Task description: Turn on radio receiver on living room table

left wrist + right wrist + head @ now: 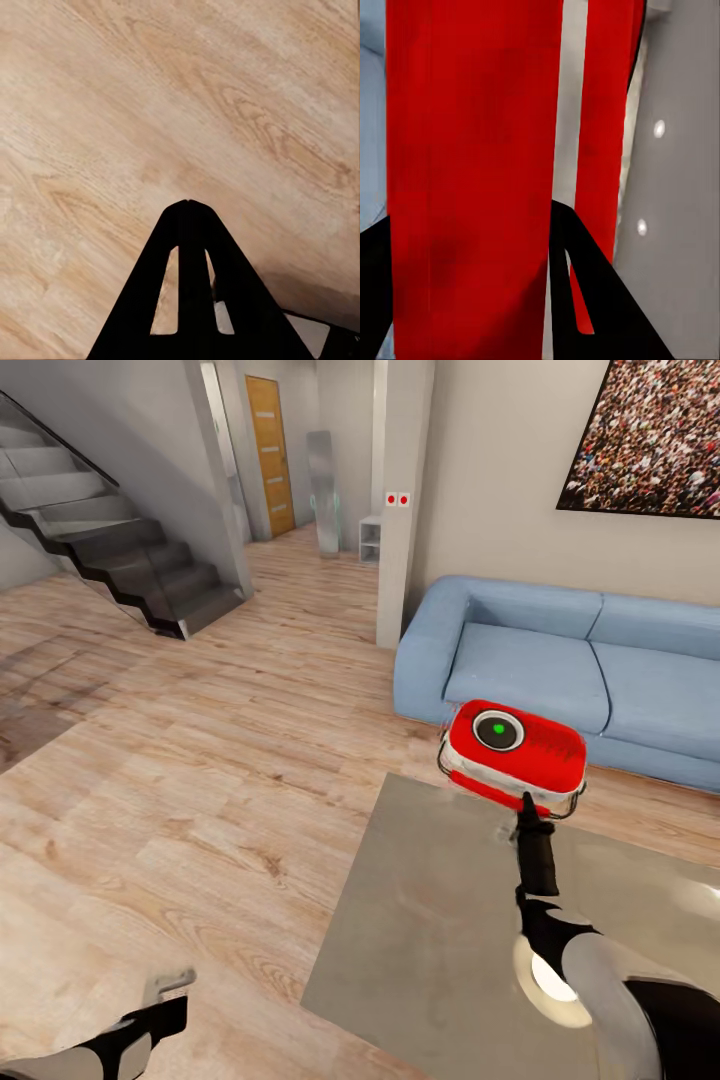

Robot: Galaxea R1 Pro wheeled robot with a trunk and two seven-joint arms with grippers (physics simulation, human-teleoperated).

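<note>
Where right fingers (pixel 527 807) reach, radio receiver (pixel 515 755) held between them, off table (pixel 420 940)

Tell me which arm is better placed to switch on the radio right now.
The right. Its gripper already holds the red radio up in the air, and its wrist view has the radio close up. The left gripper hangs shut over bare floor, far from the table.
</note>
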